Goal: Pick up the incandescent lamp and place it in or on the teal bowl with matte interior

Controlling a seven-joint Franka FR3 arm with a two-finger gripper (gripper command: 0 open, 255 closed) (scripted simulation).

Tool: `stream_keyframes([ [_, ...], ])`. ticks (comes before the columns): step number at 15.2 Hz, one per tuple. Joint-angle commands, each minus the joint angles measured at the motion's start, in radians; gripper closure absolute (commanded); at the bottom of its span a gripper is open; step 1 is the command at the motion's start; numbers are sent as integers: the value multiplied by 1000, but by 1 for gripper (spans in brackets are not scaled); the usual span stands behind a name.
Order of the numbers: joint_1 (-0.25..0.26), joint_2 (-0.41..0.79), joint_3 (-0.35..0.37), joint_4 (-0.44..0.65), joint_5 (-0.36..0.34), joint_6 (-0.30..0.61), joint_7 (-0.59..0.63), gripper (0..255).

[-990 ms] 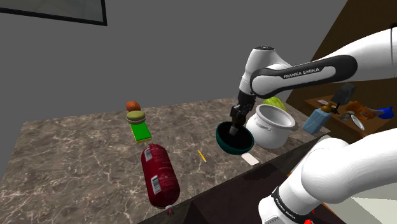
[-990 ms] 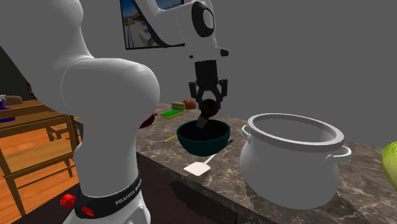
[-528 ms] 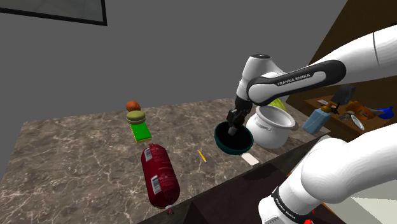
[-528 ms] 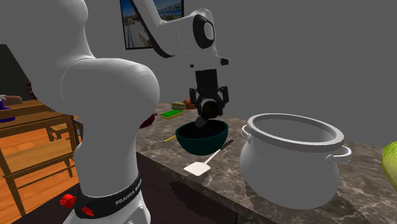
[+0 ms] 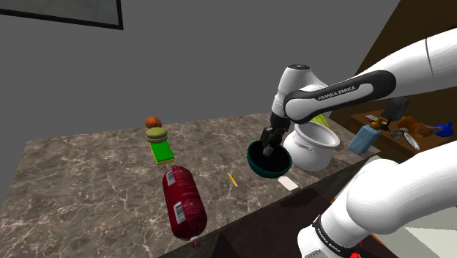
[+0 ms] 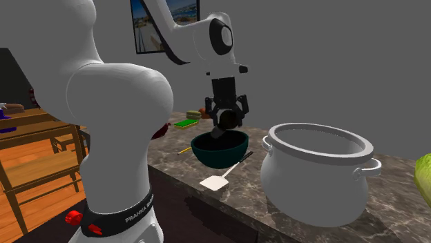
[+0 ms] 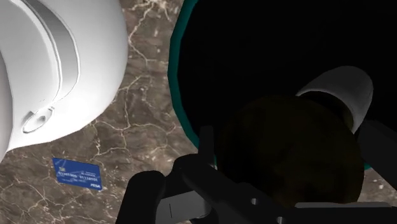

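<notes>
At the counter's (image 5: 88,183) front edge, over the bowl (image 6: 217,157) | lamp (image 7: 292,159) is being pinched by the gripper (image 6: 226,124) | placing is being carried out | next, likely: lowering, then release.

White arm (image 5: 344,91) bent over, wrist angled down — gripper (image 6: 228,121) (black) clasping lamp (image 7: 299,153)

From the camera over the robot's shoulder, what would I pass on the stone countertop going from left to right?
Red sausage → yellow pencil → teal bowl, with the claw holding the lamp at its mouth → white pot.
</notes>
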Motion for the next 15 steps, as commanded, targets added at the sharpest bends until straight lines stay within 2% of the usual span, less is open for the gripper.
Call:
stream_keyframes([
  [1,0,5,0,-3,0,0,0,0],
  [4,-1,-1,-1,-3,0,-6,-2,0],
  [8,14,-92,23,66,28,-167,-10,0],
  [15,14,-92,23,66,28,-167,-10,0],
])
